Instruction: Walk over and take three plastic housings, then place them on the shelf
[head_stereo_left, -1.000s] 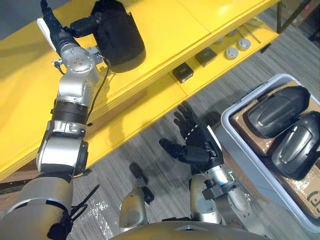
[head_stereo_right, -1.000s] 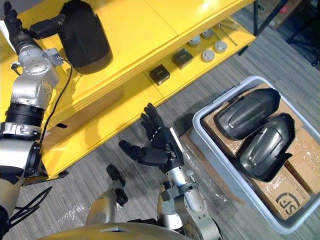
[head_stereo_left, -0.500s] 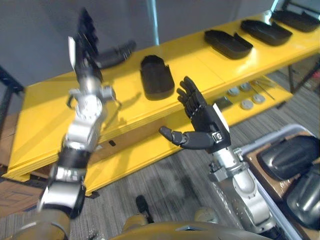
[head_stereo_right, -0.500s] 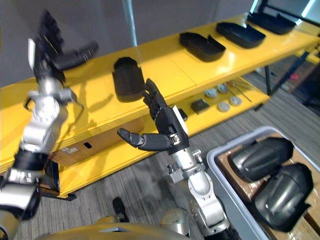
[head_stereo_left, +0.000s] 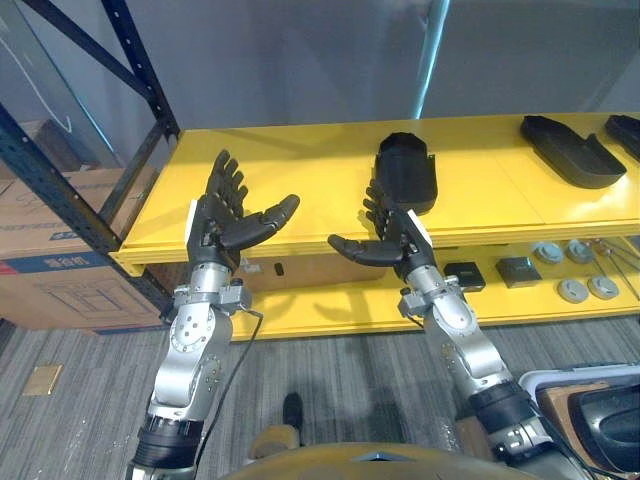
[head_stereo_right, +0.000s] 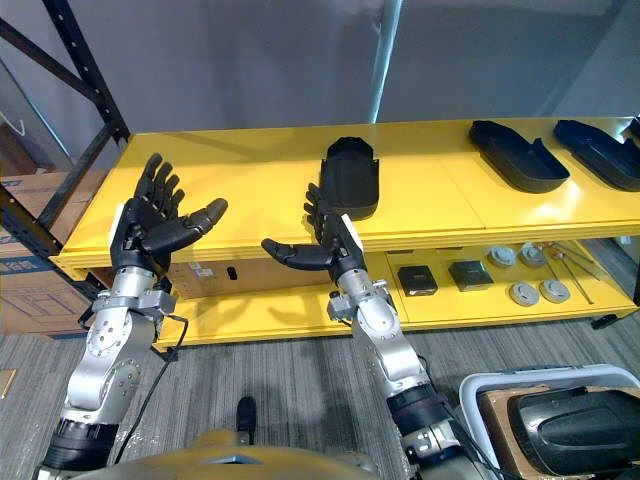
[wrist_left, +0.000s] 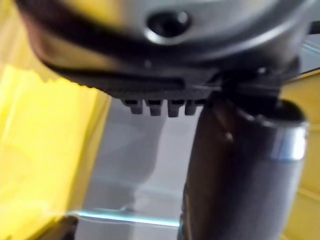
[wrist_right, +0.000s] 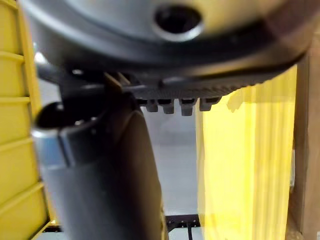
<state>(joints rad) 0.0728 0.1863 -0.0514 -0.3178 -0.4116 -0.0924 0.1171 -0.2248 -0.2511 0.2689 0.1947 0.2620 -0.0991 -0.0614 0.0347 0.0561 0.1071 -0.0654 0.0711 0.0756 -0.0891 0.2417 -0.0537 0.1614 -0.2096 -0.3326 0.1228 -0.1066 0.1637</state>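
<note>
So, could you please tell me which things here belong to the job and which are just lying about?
Job: yellow shelf, first housing, second housing, third housing on it, fourth housing in the grey bin, left hand, right hand, both open.
Lying about: black boxes and grey discs on the lower shelf, cardboard box.

Upper board of the long yellow metal shelf (head_stereo_left: 300, 165), with an oval black plastic housing (head_stereo_left: 406, 172) lying near the middle of the board. A second black housing (head_stereo_left: 568, 150) lies toward the board's right end. The left hand (head_stereo_left: 215, 222) and right hand (head_stereo_left: 392, 238) are held up before the board's front edge, fingers straight and spread, holding nothing. On the lower board are small black square blocks (head_stereo_left: 463, 276) and grey round discs (head_stereo_left: 573, 290). A brown cardboard box (head_stereo_left: 50, 270) stands beside the shelf's left end.
</note>
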